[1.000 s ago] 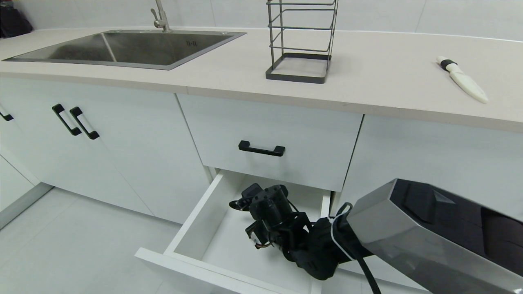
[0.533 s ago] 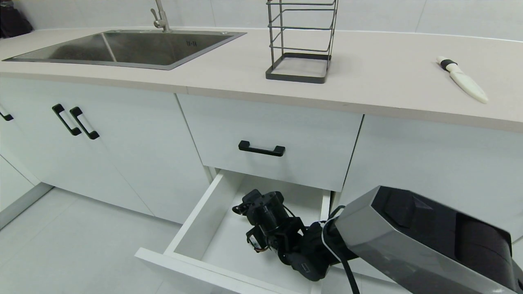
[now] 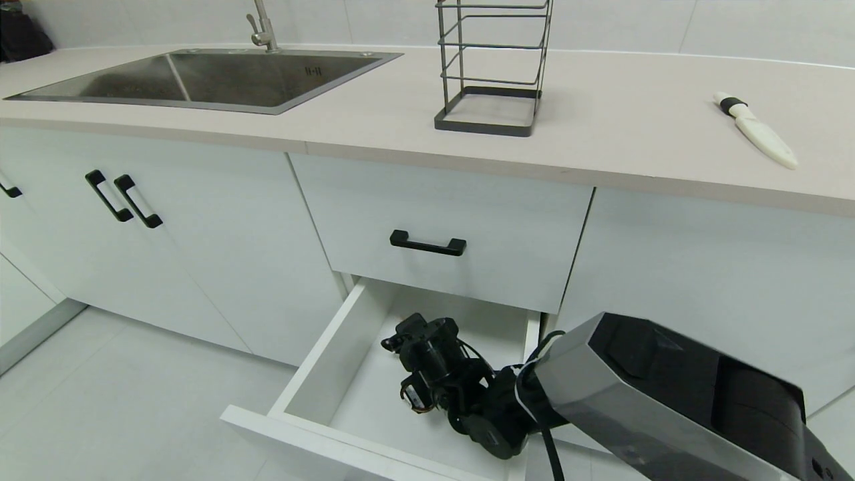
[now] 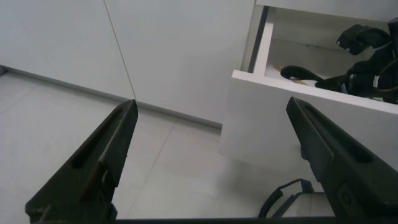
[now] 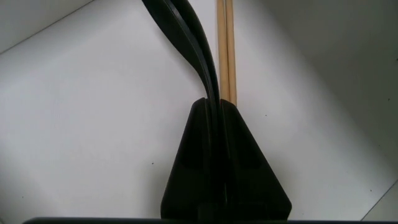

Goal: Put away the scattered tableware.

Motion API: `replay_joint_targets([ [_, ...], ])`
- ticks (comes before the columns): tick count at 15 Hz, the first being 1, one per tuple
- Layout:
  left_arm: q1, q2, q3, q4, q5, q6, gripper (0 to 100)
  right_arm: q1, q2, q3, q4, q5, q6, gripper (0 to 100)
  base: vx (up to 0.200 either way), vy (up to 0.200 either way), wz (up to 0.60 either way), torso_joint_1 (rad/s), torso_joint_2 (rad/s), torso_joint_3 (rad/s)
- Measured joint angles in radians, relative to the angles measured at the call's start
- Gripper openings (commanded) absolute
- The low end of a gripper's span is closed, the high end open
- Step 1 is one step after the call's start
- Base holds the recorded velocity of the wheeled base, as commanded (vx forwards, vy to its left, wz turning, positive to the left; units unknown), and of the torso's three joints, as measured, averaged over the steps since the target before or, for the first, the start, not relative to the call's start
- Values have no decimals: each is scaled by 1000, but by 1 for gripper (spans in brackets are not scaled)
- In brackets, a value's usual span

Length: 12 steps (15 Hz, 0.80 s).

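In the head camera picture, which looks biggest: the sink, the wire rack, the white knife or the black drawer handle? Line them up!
1. sink
2. wire rack
3. white knife
4. black drawer handle
The knife and the handle look close in size, so the order of that last pair is unsure.

A black utensil sits beside wooden chopsticks in the drawer, a white knife on the counter.

The right tool clamps a black utensil beside wooden chopsticks.
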<state>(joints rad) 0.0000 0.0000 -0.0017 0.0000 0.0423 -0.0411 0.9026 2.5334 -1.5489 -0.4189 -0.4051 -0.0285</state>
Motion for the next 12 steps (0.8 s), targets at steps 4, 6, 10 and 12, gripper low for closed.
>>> replay_joint_targets([
  [4,0,0,0,0,0,0,100,2,11,-7,0,0,0,0,0,0,0,0,0,0],
  [6,0,0,0,0,0,0,100,3,22,-9,0,0,-1,0,0,0,0,0,0,0],
  [10,0,0,0,0,0,0,100,4,33,-13,0,0,-2,0,0,0,0,0,0,0],
  [12,0,0,0,0,0,0,100,4,38,-14,0,0,-2,100,0,0,0,0,0,0],
])
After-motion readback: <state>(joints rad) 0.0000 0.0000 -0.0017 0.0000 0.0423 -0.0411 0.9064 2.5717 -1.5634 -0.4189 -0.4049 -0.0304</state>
